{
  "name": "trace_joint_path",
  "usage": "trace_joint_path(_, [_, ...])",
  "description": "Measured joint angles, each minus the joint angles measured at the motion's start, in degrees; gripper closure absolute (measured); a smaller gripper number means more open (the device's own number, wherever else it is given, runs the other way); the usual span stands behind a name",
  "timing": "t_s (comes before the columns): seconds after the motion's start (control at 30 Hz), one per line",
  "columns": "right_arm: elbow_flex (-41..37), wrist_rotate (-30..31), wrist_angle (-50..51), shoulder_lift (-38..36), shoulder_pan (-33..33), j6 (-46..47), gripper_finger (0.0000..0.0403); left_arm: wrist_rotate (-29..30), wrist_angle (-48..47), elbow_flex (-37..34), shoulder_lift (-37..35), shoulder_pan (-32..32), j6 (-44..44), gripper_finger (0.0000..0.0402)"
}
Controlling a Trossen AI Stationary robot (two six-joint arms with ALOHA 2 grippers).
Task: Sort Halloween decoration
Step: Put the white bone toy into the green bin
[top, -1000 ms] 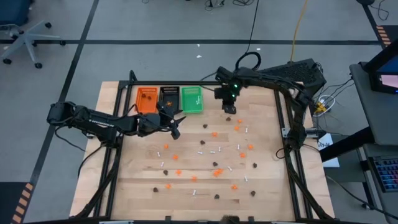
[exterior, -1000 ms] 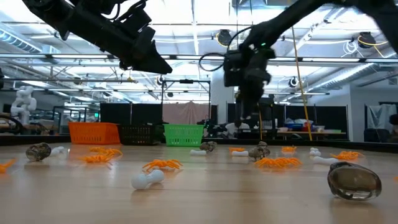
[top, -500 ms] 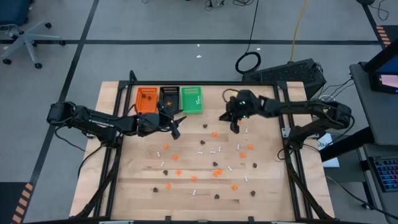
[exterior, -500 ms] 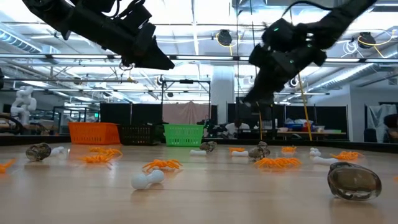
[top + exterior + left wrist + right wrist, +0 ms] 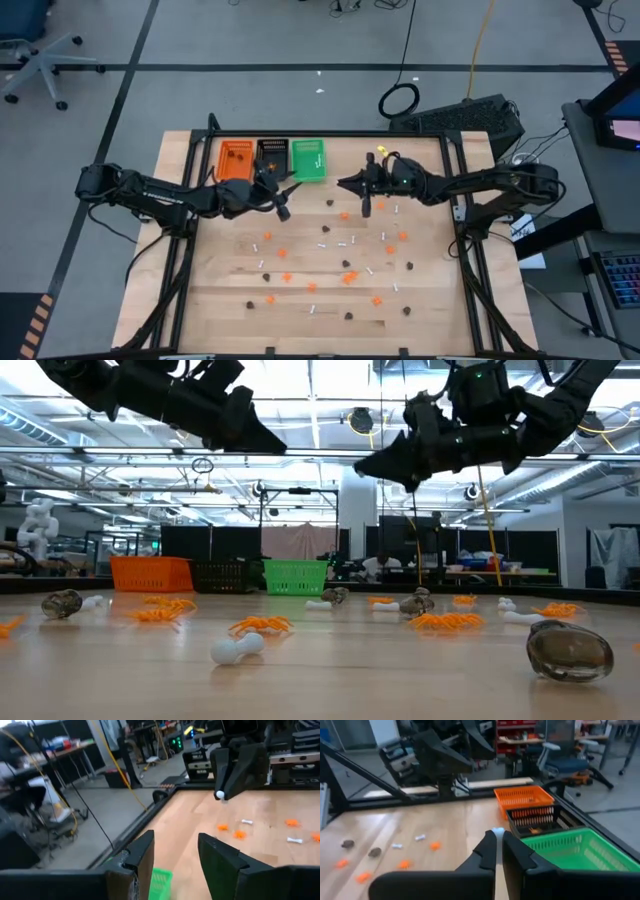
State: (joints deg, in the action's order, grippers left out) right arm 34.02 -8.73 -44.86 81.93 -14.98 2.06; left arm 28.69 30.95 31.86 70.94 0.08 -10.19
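- Reaching in from the table's left edge: left arm stretched high and nearly level, left gripper (image 5: 281, 198) hanging above the boards just in front of the black tray (image 5: 271, 158).
- Standing partly apart: left gripper's fingers (image 5: 218, 860), nothing showing between them.
- Extending from the right side toward the table's middle: right arm, forearm almost horizontal, right gripper (image 5: 358, 190) pointing at the trays and raised well off the surface in the low view (image 5: 372, 464).
- Pressing together: right gripper's fingers (image 5: 487, 851), pinching a thin white stick (image 5: 497, 832); the same white tip showing below that gripper in the left wrist view (image 5: 220, 795).
- Lying scattered over the wooden table (image 5: 200, 290): remaining Halloween decoration, namely orange blobs (image 5: 349, 278), dark brown blobs (image 5: 408, 310) and white sticks (image 5: 343, 242), mostly across the middle and right.
- Sitting in a row at the far edge: orange tray (image 5: 236, 160), black tray and green tray (image 5: 309, 160), an orange piece showing in the black one.
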Motion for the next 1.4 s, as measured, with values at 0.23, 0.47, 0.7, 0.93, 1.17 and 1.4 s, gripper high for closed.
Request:
trace_joint_path(0.23, [0.0,1.95,-3.78,1.93,2.04,-0.19,0.0403,-0.01,2.88,0.0,0.0,0.0,-5.06,0.0249])
trace_joint_path(0.47, [0.02,5.9,-4.73,2.4,3.67,-1.12,0.0403,-3.34,2.57,0.0,0.0,0.0,-5.26,0.0249])
trace_joint_path(0.7, [0.04,5.92,-8.23,2.38,3.85,-1.57,0.0403,-4.65,1.89,0.0,0.0,0.0,-5.26,0.0249])
trace_joint_path(0.93, [0.04,5.75,-10.07,2.38,4.2,-6.9,0.0403,-4.66,-0.22,0.0,0.0,0.0,-5.2,0.0249])
trace_joint_path(1.17, [0.07,5.61,-11.04,2.38,4.22,-19.29,0.0403,-4.66,-0.29,0.0,0.0,0.0,-5.19,0.0249])
trace_joint_path(1.4, [0.07,5.52,-11.04,2.38,4.22,-31.28,0.0403,-4.65,-0.46,0.0,0.0,0.0,-5.19,0.0249])
